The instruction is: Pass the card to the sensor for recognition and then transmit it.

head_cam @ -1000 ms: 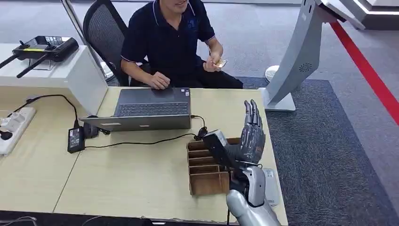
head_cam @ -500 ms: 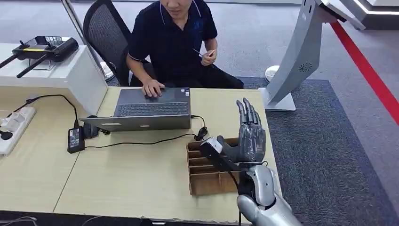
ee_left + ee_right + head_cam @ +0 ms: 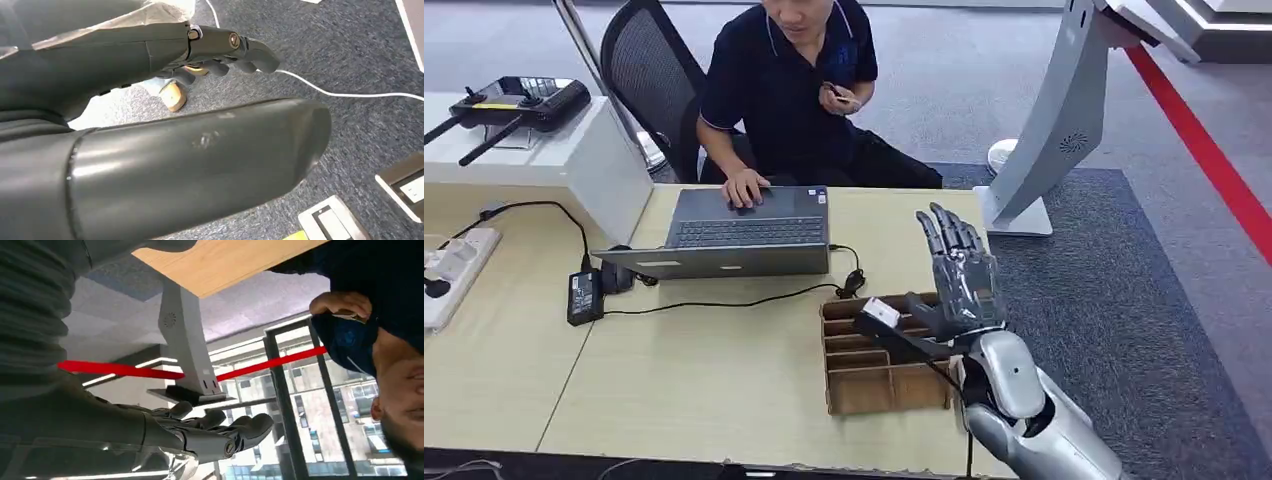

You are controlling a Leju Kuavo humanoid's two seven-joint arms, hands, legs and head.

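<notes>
My right hand [image 3: 961,275] is raised over the table's right end, fingers straight and apart, palm empty; the right wrist view shows its fingers [image 3: 220,430] spread in the air. It hovers well above a wooden divided box [image 3: 864,365]. The person [image 3: 789,80] seated behind the laptop holds a small card [image 3: 836,93] in a hand near the chest, well away from my hand. A grey sensor kiosk [image 3: 1059,120] stands on the carpet to the right of the table. My left hand [image 3: 150,55] hangs over the carpet with nothing in it, its fingers loosely extended.
An open grey laptop [image 3: 744,230] sits mid-table with its cable and power brick [image 3: 584,295]. A power strip [image 3: 454,270] lies at the left edge. A white side counter [image 3: 534,160] carries a black device. A red barrier belt [image 3: 1204,150] runs at the right.
My right hand has shifted slightly right and tilted, still holding nothing. The person has drawn the card from beside the body up to the chest and leaned in over the laptop.
</notes>
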